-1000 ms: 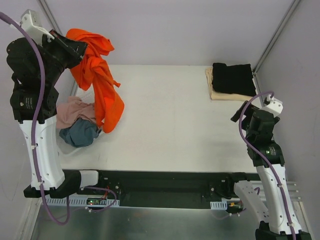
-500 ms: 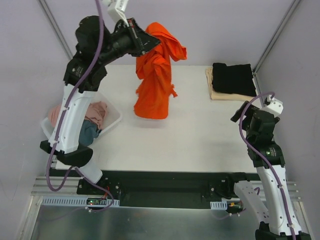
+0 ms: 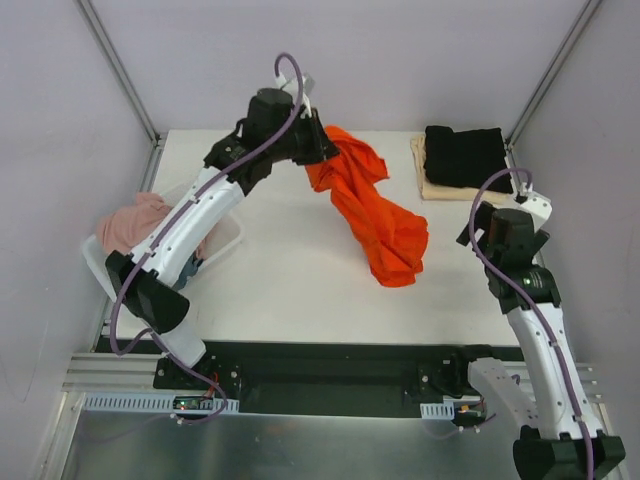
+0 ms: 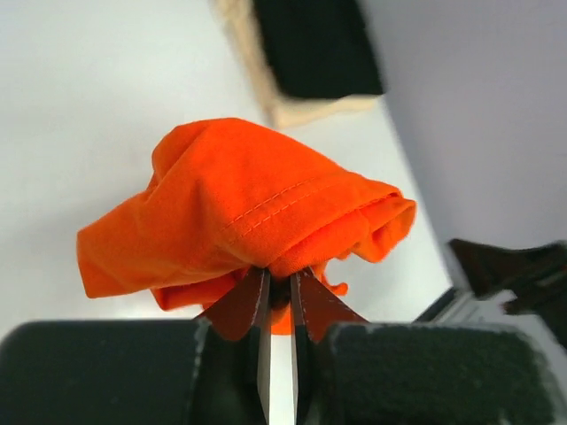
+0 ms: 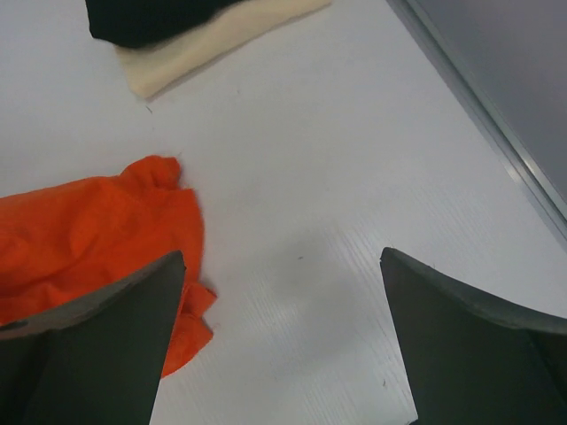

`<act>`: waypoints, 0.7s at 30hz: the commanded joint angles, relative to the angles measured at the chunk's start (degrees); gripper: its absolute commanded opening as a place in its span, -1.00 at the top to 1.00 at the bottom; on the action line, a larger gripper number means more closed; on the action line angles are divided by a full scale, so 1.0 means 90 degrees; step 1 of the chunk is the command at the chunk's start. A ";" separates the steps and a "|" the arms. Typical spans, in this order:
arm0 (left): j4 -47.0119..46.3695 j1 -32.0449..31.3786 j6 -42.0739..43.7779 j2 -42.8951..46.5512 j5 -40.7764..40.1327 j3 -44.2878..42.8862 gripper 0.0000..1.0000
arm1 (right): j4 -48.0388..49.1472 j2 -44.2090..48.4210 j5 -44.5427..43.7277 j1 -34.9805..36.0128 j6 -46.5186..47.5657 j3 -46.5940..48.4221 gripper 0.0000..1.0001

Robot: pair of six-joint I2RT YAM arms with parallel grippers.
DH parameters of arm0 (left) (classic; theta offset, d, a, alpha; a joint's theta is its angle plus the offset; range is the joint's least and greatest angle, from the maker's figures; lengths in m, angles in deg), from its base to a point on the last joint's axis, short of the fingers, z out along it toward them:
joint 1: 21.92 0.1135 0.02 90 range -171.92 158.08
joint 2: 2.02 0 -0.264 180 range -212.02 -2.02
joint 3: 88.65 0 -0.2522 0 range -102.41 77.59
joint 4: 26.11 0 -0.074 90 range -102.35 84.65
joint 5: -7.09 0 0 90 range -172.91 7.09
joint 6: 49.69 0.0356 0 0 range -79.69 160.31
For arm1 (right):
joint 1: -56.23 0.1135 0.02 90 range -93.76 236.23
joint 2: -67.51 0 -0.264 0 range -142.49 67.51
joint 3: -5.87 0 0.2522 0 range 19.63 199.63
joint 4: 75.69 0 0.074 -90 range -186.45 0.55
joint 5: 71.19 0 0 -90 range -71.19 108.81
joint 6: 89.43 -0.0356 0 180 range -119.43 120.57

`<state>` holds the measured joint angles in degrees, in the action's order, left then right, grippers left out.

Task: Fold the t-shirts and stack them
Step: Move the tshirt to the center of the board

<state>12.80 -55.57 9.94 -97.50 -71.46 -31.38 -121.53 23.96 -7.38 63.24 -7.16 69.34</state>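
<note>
Orange-red t-shirt point(image 3: 372, 218) lies across the middle of the white table point(image 3: 280, 275), its far end clamped in the closed left hand point(image 4: 276, 285). Right hand point(image 5: 279, 270) gapes empty near the right edge. Pale grey walls stand around. A second ago the shirt hung high over the left edge.

The left arm point(image 3: 195, 220) and right arm point(image 3: 535, 325) share white shells, black joints, purple cables.

We find cream shirt point(image 3: 440, 192) mostly under black shirt point(image 3: 463, 155); left arm point(image 3: 200, 215) hides much of the tub point(image 3: 230, 243).
</note>
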 commanded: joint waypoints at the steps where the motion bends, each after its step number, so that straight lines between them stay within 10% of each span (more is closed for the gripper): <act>1: -0.0060 0.0174 -0.0316 -0.0084 -0.0666 0.1722 0.56 | -0.0469 -0.0686 0.0439 0.0013 -0.0069 0.0481 -0.93; 8: 0.0194 0.0282 -0.0229 0.0150 -0.1377 0.2693 -0.98 | -0.0538 -0.1429 0.2115 0.0022 0.0106 0.0512 -0.93; 14: 0.0331 0.0282 0.0015 0.0394 -0.1555 0.3006 -0.99 | -0.0382 -0.2104 0.4138 0.0226 -0.0283 0.0278 -0.93; 21: 0.0321 0.0136 0.0755 -0.0472 -0.0999 0.2139 -0.98 | -0.0168 -0.2671 0.4121 0.1340 -0.1035 -0.0035 -0.96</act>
<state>16.58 -53.04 10.55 -97.26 -83.07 -6.05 -124.74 1.12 25.58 71.24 -11.18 70.15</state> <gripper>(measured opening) 0.992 0.966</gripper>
